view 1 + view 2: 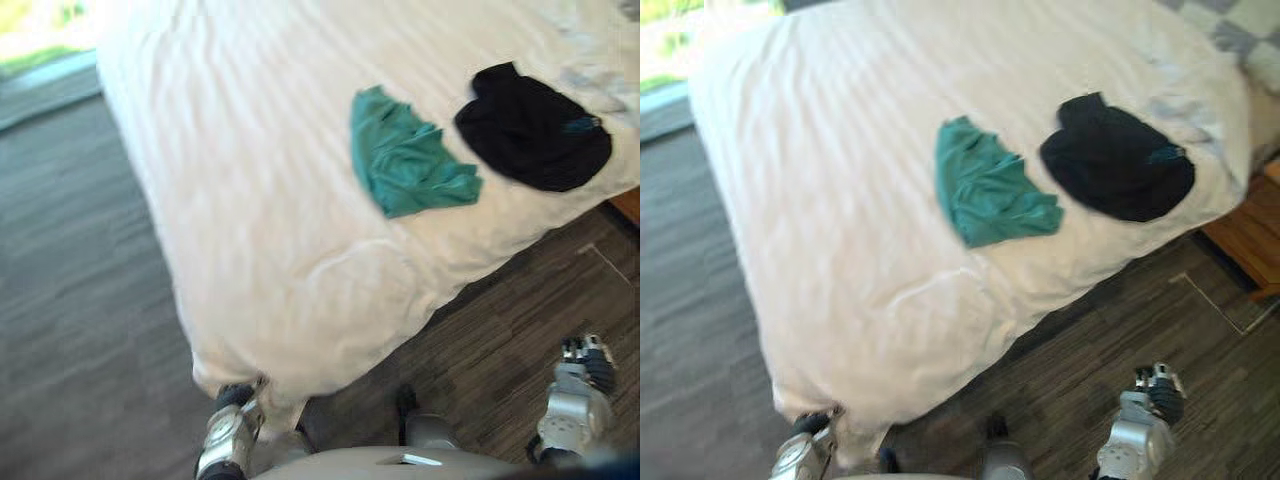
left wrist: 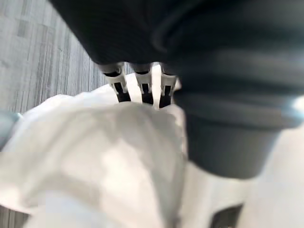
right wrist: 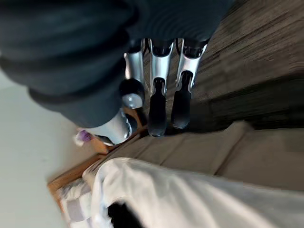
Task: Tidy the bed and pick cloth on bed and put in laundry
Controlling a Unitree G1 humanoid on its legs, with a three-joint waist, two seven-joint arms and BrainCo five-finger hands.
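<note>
The white duvet point(image 1: 260, 200) lies spread over the bed point(image 1: 790, 150) and hangs over its near corner at the lower centre of the left eye view. The left hand point(image 1: 232, 428) sits against that hanging edge. In the left wrist view it is buried in bunched white fabric, so I cannot tell whether it grips the duvet or merely presses on it. The right hand point(image 1: 582, 385) hangs at the lower right over the dark floor point(image 1: 480, 370), released and holding nothing, its fingers point(image 3: 159, 104) straight in the right wrist view. The task's loose pieces lie on top of the duvet in the upper right: a crumpled green cloth point(image 1: 410, 160), and a black cloth point(image 1: 535, 125) just beside it toward the right edge, a narrow strip of white between them. The step in hand looks like straightening the duvet at this corner, with neither cloth collected yet. To do it well, any pull should go gently outward and down along the corner, so the faint wrinkles flatten without dragging the two cloths toward the edge. The free right hand seems better placed for the cloths, the black one lying nearer its side; taking one piece at a time by its bunched middle would likely give the surest hold
</note>
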